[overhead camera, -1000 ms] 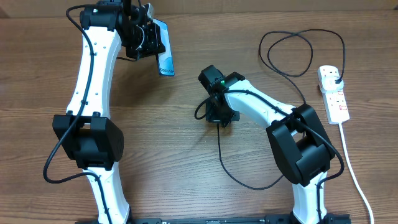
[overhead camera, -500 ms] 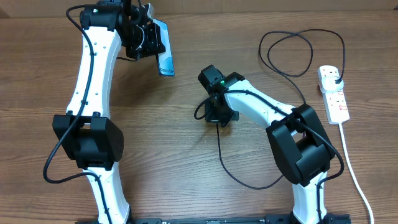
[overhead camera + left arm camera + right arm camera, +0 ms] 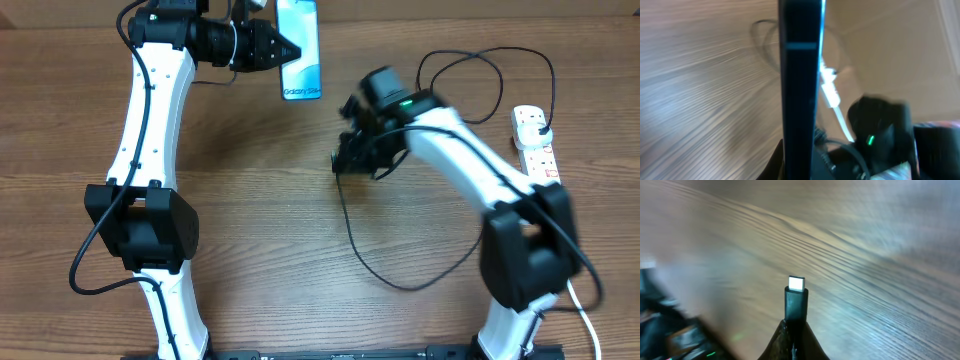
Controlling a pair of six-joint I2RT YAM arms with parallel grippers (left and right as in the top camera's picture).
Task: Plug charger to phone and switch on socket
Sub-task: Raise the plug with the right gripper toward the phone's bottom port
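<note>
Overhead view. Your left fingers point(image 3: 284, 47) are pinched on the phone point(image 3: 301, 50) from its left long edge, holding it at the far side of the desk point(image 3: 250, 220). The lit blue-teal screen faces the camera, and the dark lettering lies at the end nearer you. The phone is held clear of the desk.

Your right fingers point(image 3: 352, 160) sit to the right of the phone and nearer you, apart from it with bare wood between. They are blurred here.

The charger point(image 3: 352, 235) hangs from them as a thin black cable. It runs toward you, curves right in a wide bend, and passes behind the right arm point(image 3: 470, 160). A further loop of it lies on the desk at the far right, and its black plug is seated in the far end of the socket point(image 3: 540, 160).

The socket lies flat by the right edge of the desk, its thick white cord point(image 3: 565, 265) trailing toward you. The position of its red switches cannot be read.

Left wrist view. The phone point(image 3: 800, 90) appears edge-on as a dark upright bar, with a line of screen light along its right side. The right arm point(image 3: 880, 130), showing a green lamp, is blurred beyond it.

Right wrist view. Your right fingers point(image 3: 786, 342) are pressed together on the charger point(image 3: 796, 302) just behind its connector. The tip stands clear of them, its bright metal end pointing away over blurred wood.
</note>
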